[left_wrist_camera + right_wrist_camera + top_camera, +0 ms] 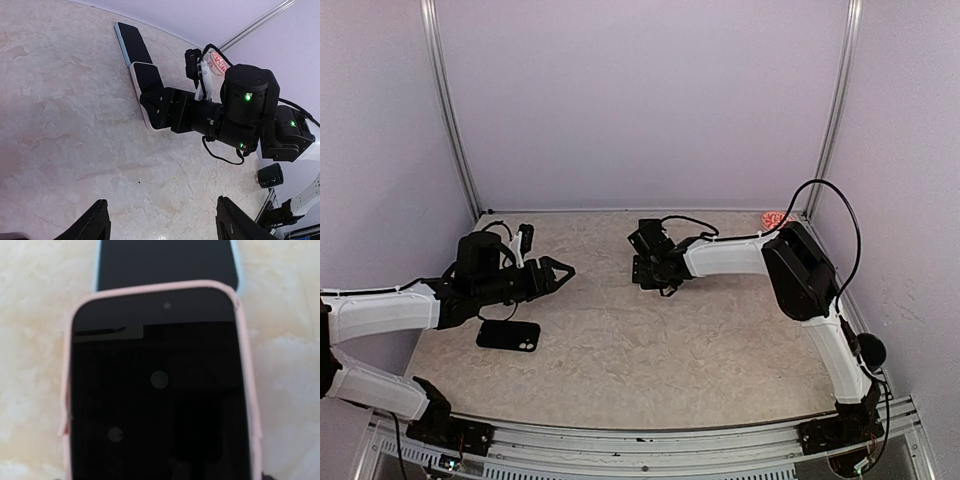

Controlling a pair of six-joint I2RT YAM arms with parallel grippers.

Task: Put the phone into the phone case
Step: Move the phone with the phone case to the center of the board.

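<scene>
A phone with a dark screen [155, 390] fills the right wrist view, its face inside the rim of a pink phone case [245, 365]. The rim bulges outward low on the left side. In the left wrist view the same pink-edged phone [147, 77] lies flat on the table. My right gripper [156, 107] is down over its near end; how its jaws stand is hidden. It shows mid-table in the top view [655, 270]. My left gripper [161, 200] hovers open and empty over bare table, to the left in the top view [560, 270].
A second phone in a light blue case [131, 42] lies just beyond the pink one, end to end with it. A black phone-shaped slab [508, 335] lies near the left arm. A red-and-white item [777, 218] sits in the back right corner. Walls enclose the table.
</scene>
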